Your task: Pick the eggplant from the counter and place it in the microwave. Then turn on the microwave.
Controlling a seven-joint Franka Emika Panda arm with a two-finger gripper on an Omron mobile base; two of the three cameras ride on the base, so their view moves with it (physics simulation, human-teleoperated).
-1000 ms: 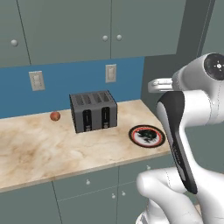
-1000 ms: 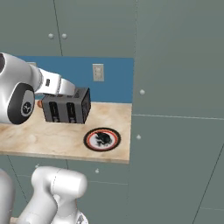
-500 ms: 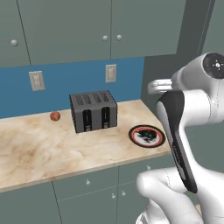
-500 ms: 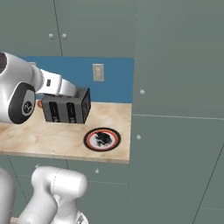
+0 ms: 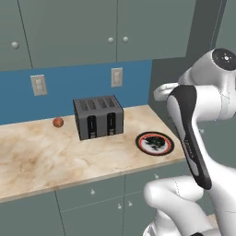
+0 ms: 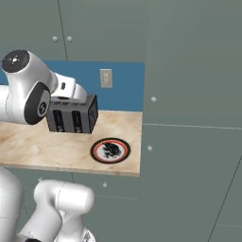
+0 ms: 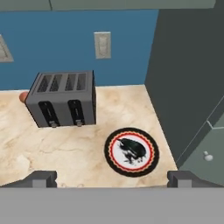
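The hand [image 7: 112, 179] hovers spread short of the eggplant [image 7: 131, 150] in the middle of its plate [image 7: 113, 161]; an off-centre descent risks clipping the rim.

A home kitchen — a long beige marbled stone-look counter [image 5: 55, 159] over grey-green cabinet fronts with small round knobs [image 5: 92, 203], matching wall cupboards [image 5: 69, 32] at twelve o'clock, a grey four-slot toaster [image 5: 98, 117], and white wall sockets [image 5: 117, 77] on a blue backsplash [image 5: 69, 87].
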